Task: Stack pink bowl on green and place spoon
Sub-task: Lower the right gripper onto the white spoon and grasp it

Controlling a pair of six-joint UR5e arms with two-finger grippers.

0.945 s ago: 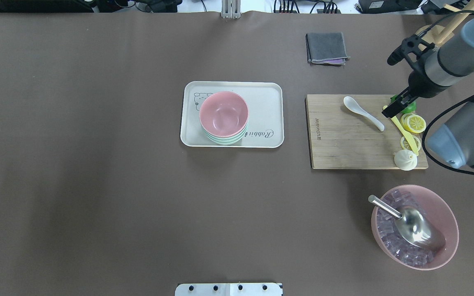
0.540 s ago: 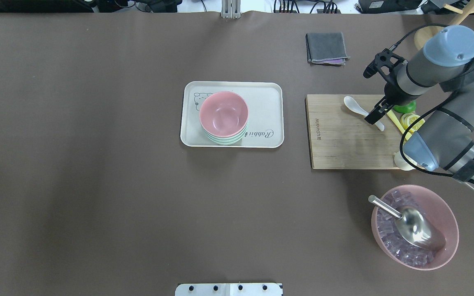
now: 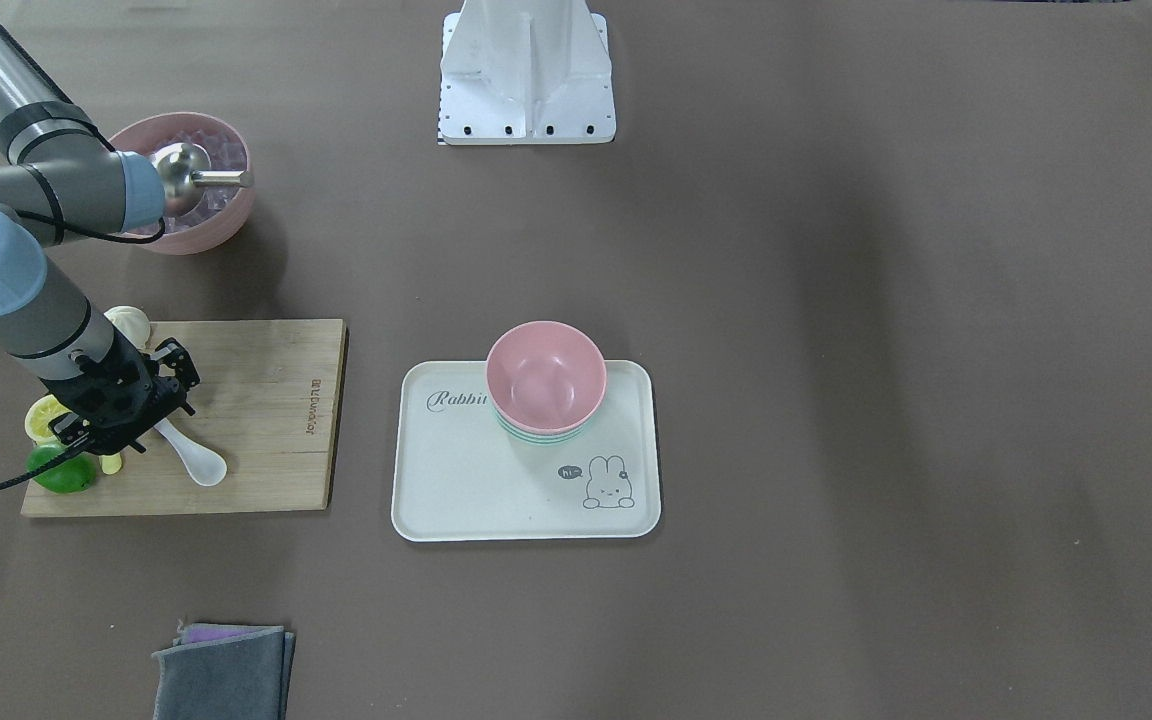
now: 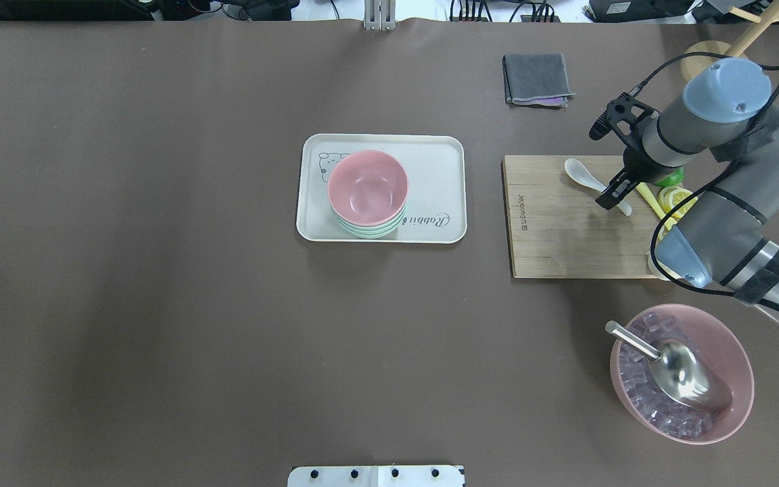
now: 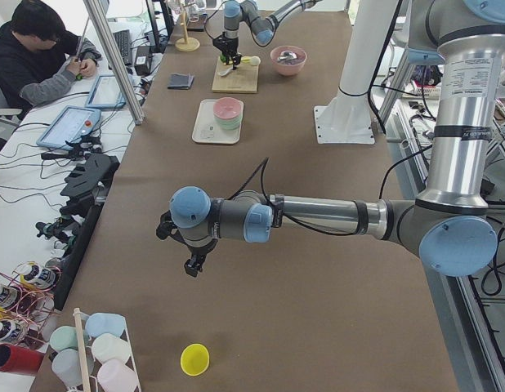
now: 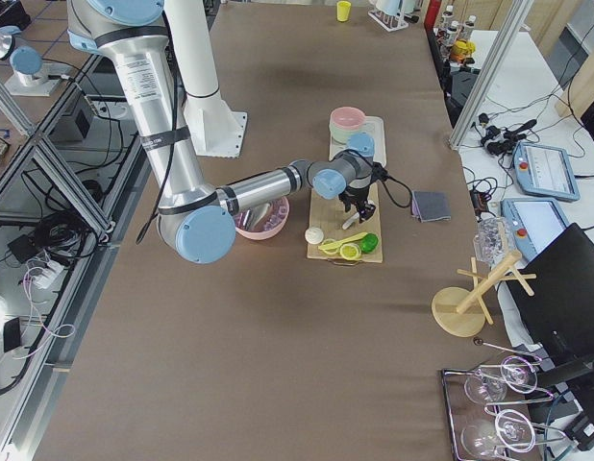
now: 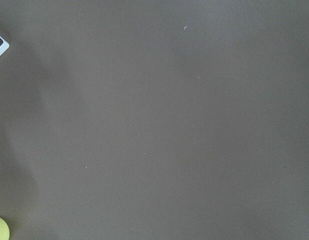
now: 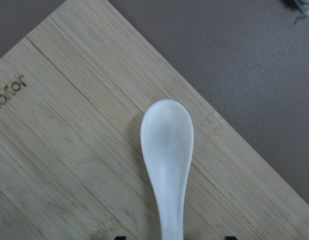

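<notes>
The pink bowl (image 4: 368, 187) is sitting nested on top of the green bowls (image 4: 369, 232), and the stack is standing on a cream rabbit-print tray (image 4: 447, 155) at mid-table. The spoon (image 4: 579, 170) is lying on a wooden cutting board (image 4: 558, 237), well apart from the tray on the robot's right. Its scoop is pointing toward the tray side and its handle is running back under the arm.

The right gripper (image 4: 614, 197) is hanging low over that handle. In the wrist view its two fingertips (image 8: 119, 237) are showing at the bottom edge, one on each side of the handle. They are spread wider than the handle and are gripping nothing.

The handle end is crowded. A yellow plastic knife (image 4: 648, 198) is lying just beside it, with lemon slices (image 4: 679, 198) and a lime (image 4: 668, 177) right behind. A white bun (image 3: 128, 322) is sitting at the board's corner under the forearm.

Nearer the robot, a larger pink bowl of clear cubes (image 4: 738, 348) is holding a metal scoop (image 4: 683, 370). A folded grey cloth (image 4: 537, 78) is lying beyond the board.

The left gripper (image 5: 189, 263) is hanging over bare table near a yellow cup (image 5: 194, 359), far from all this. It is showing only in the side view, so I cannot tell how its fingers are set.
</notes>
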